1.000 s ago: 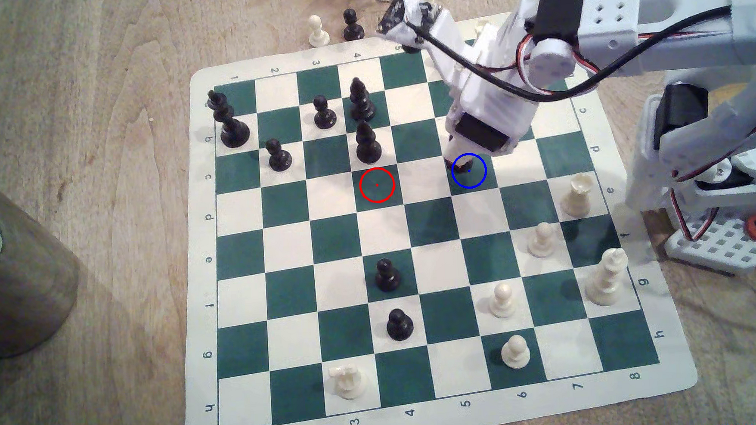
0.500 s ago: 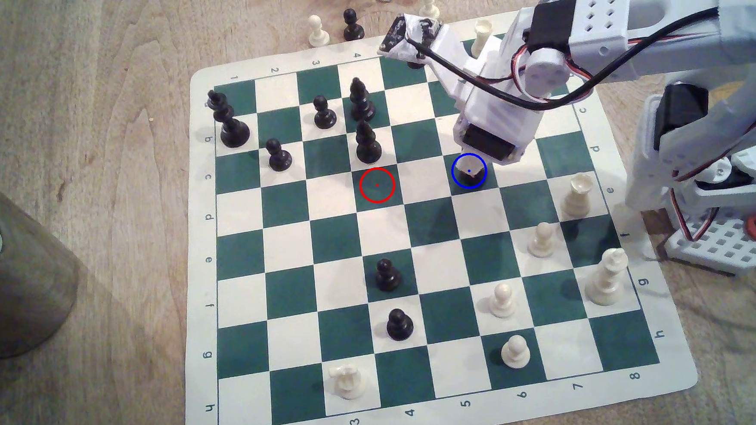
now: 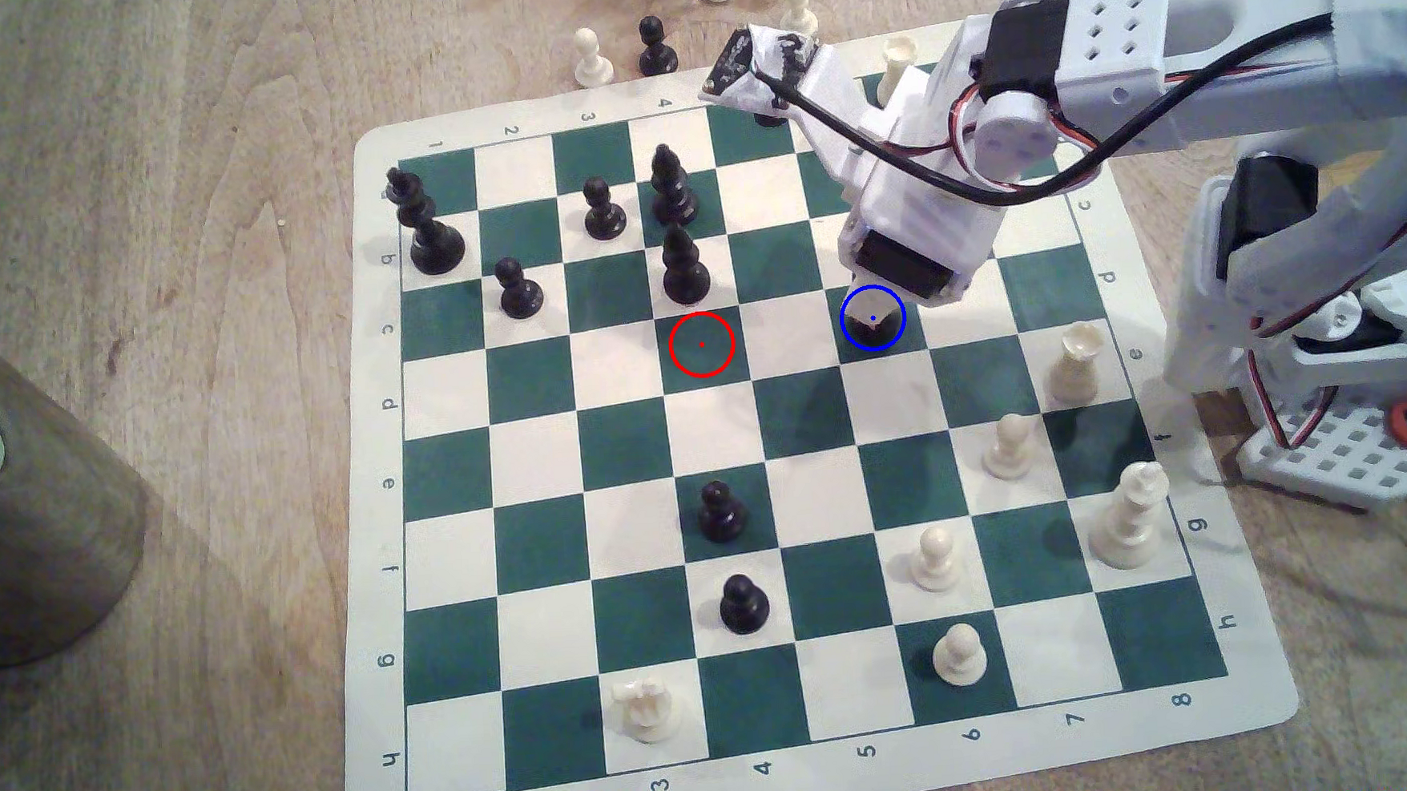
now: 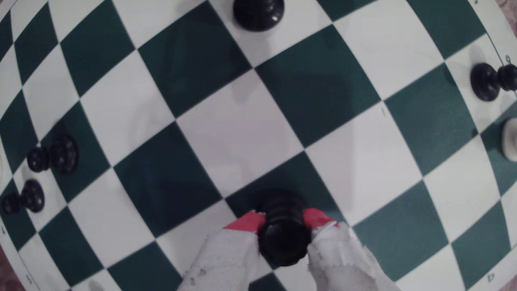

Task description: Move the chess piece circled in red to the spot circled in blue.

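Note:
The black rook-like chess piece [image 4: 282, 237] sits between my red-tipped fingers [image 4: 249, 221], and my gripper [image 4: 284, 221] is shut on its head. Its wide base rests on or just above a dark green square. In the exterior view my gripper [image 3: 875, 320] stands inside the blue ring, on the spot [image 3: 916, 337], and hides most of the chess piece [image 3: 881, 340]; only a dark edge shows. The red-ringed green square [image 3: 702, 344] two squares toward the exterior view's left holds no piece.
Two black bishops [image 3: 681, 267] stand just behind the red ring, with black pawns [image 3: 519, 288] and a king further left. White pieces [image 3: 1074, 363] line the board's right side in the exterior view. A brown cylinder [image 3: 14, 498] is off the board's left; the arm's base [image 3: 1334, 396] is on the right.
The gripper with the chess piece has come down and slightly right onto the blue-ringed square; over the last half second it has barely moved.

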